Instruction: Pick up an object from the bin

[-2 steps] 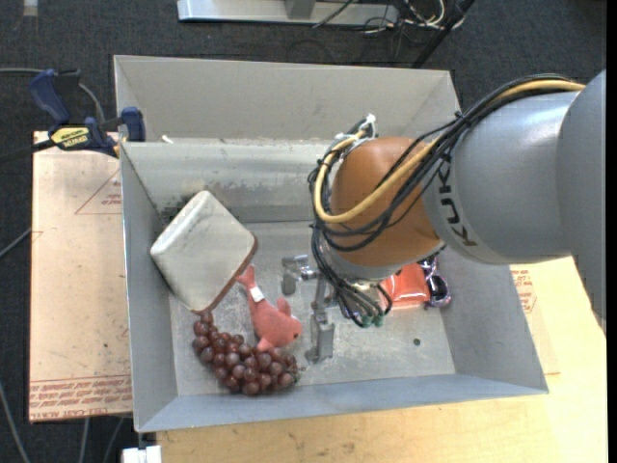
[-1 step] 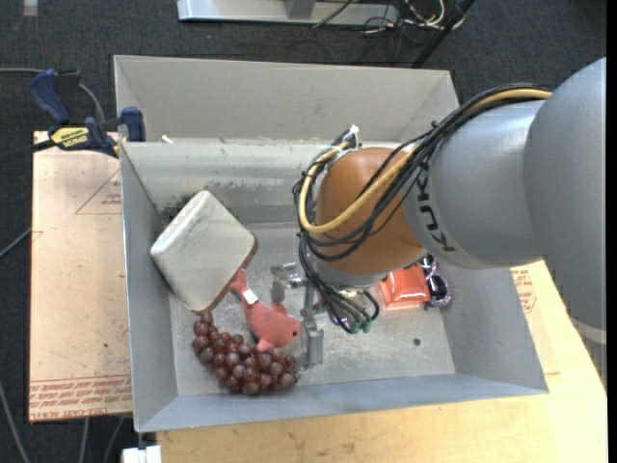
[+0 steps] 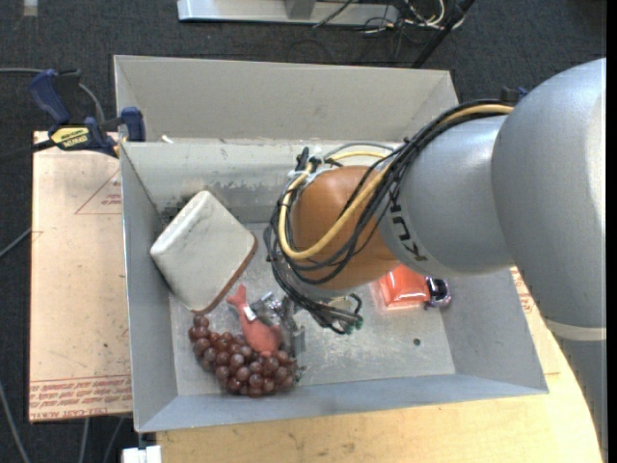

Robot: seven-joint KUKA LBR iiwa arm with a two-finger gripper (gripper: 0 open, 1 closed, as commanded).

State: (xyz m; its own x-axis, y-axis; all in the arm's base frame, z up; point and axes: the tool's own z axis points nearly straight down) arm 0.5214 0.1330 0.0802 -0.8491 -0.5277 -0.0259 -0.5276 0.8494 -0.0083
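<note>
The gripper [image 3: 278,324] is low on the floor of the bin [image 3: 318,398], toward the corner at the view's lower left, right against a small salmon-pink toy-like piece [image 3: 253,334]. That piece touches a bunch of dark red grapes [image 3: 236,360] and lies just below a white block [image 3: 204,249] leaning on the left wall. How wide the gripper stands cannot be told, because the wrist and its cables cover it. Centre on the pink piece alone, keep clear of the grapes, close fully before lifting, and raise straight up so that neither the block nor the wall is struck.
</note>
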